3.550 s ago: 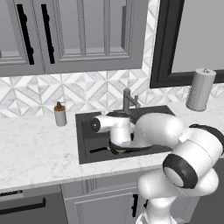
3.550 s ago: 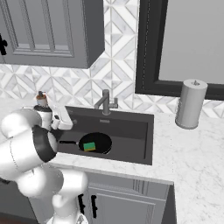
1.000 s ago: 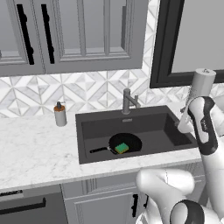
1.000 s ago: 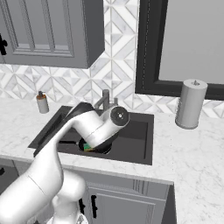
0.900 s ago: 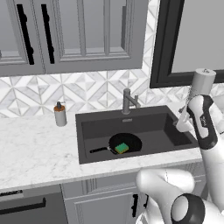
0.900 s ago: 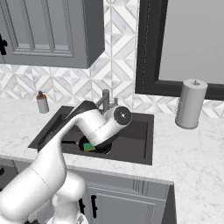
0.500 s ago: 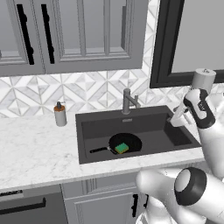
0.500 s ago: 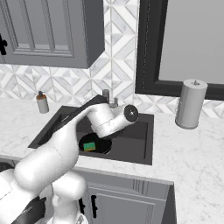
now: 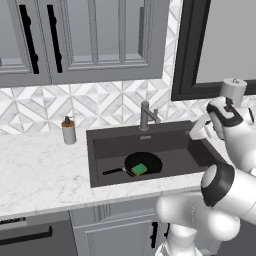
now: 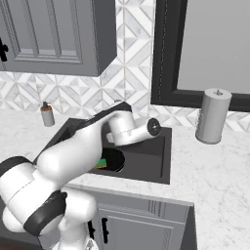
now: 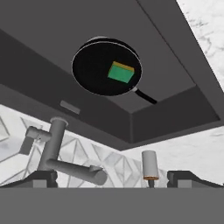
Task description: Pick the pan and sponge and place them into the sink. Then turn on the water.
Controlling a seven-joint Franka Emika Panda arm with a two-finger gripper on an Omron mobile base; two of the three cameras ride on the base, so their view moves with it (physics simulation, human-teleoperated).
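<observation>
No brand, label or writing can be read on anything. The pan [image 9: 143, 163] — round, flat and black, with a thin handle — is seen on the floor of the sink [image 9: 107, 150], left of the middle. The sponge [image 9: 139, 169] is laid inside it, green face up, a yellow edge just showing. The faucet [image 9: 146, 116] is set at the back edge; no water is seen at its spout. A soap bottle [image 9: 68, 131] and a paper roll [image 10: 213, 115] are stood on the tabletop [image 9: 35, 170]. The pincer [image 11: 112, 177] is cut off at the frame's edge, its dark tips well apart and nothing held between them. In the right view the pan is partly hidden by the arm.
</observation>
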